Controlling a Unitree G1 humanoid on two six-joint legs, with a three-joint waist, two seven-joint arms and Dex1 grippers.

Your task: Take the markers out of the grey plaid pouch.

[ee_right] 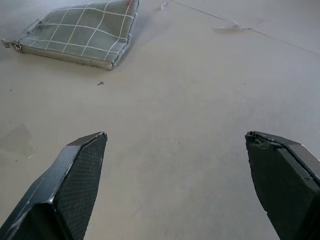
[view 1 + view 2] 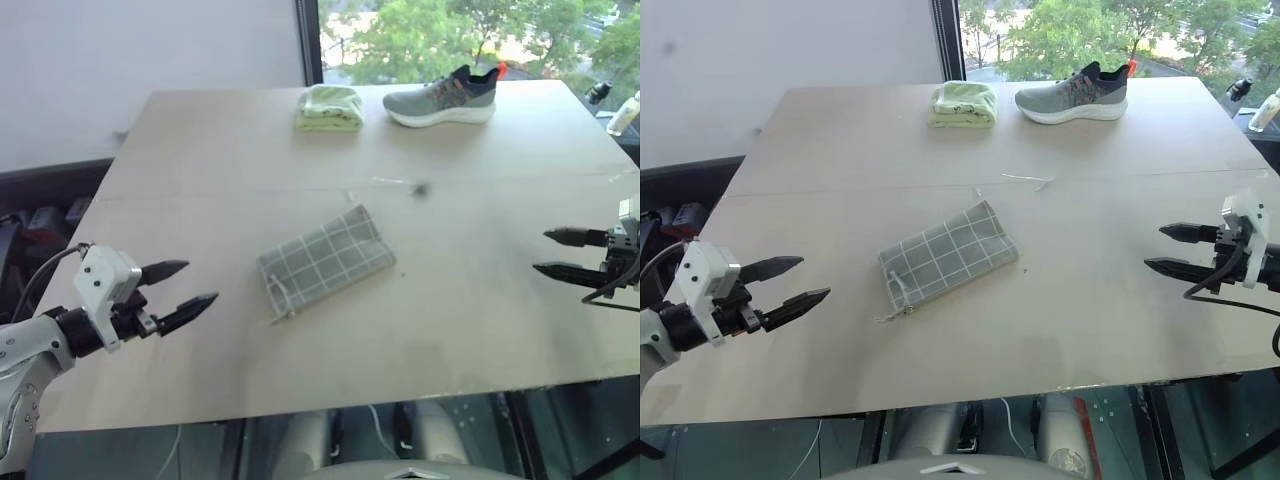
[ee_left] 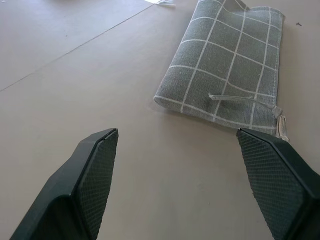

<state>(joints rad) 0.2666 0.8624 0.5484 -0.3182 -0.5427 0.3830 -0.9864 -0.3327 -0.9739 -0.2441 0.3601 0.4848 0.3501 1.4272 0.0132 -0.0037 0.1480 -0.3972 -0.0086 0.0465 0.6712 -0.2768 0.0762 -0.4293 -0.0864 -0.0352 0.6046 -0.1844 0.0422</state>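
While both arms hang off the worktop's side edges, I read the grey plaid pouch (image 2: 325, 258) lying flat near the middle of the worktop (image 2: 200, 150), skewed diagonally, with its pull cord (image 2: 279, 296) at the end nearer the front edge. No markers visible from my seat; the pouch looks closed up and I cannot tell what it holds

My left gripper (image 2: 191, 287) sits over the front-left corner, fingers spread wide, nothing between them, well apart from the pouch. My right gripper (image 2: 1160, 248) hovers by the right edge, fingers likewise wide and empty, pointing in toward the centre

Surface: pale beige board, matte, with a thin seam (image 2: 250, 190) running across it from the left edge to the right edge, beyond the pouch. A scrap of clear tape or film (image 2: 1028, 179) lies on that seam. A few small dark specks near the pouch

Far edge: a folded pale green cloth (image 2: 329, 107) and, just beside it toward the far-right corner, a grey sneaker (image 2: 442, 98) with a white sole

Room: white wall (image 2: 150, 45) behind the far-left corner, a dark window frame (image 2: 309, 40), and green trees (image 2: 1080, 30) through the glass
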